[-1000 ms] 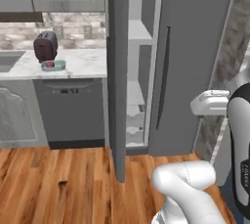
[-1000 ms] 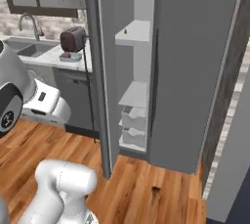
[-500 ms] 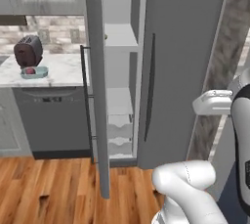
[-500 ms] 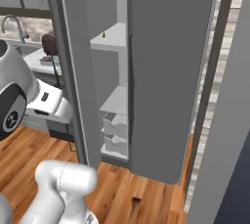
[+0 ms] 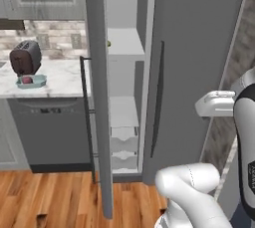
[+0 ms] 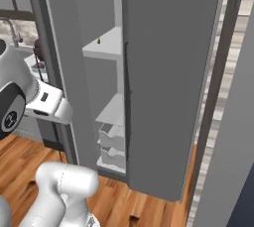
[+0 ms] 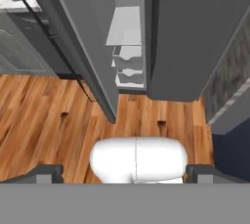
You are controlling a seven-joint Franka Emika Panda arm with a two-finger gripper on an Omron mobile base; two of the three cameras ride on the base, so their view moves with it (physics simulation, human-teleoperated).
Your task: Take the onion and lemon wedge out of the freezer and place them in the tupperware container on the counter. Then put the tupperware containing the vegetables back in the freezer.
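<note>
Facing: freezer (image 5: 199,48), narrow door (image 5: 97,97) swung open toward the cameras, edge-on in left base view.
Freezer body: tall dark grey, closed panel on the right with a long dark vertical handle (image 5: 158,100).
Open door handle: thin dark bar (image 5: 85,117) on the door's outer side, facing the counter.
Freezer inside: white shelves (image 5: 124,48) up high, white drawers (image 5: 123,145) stacked low near the floor.
Lemon wedge: tiny yellow-green speck (image 6: 98,40) on the upper white shelf, near its front edge; too small to see its shape.
Onion: dark red-purple ball (image 5: 27,79) sitting in the tupperware container (image 5: 31,81).
Tupperware container: pale teal tray on the counter (image 5: 55,80), just in front of the toaster (image 5: 26,57), well apart from the freezer opening.
Counter: white marble, left of the open door, over a grey dishwasher front (image 5: 50,132).
Gripper: in hand view, two dark tips (image 7: 125,175) at bottom corners, spread wide apart, nothing between them; pointing down at the wood floor (image 7: 44,120) in front of the freezer.
Hand view: bottom corner of the open door and the low drawers up top, counter corner with the tray far upper left.
Right base view: faucet (image 6: 11,28) at far left edge behind the arm.
</note>
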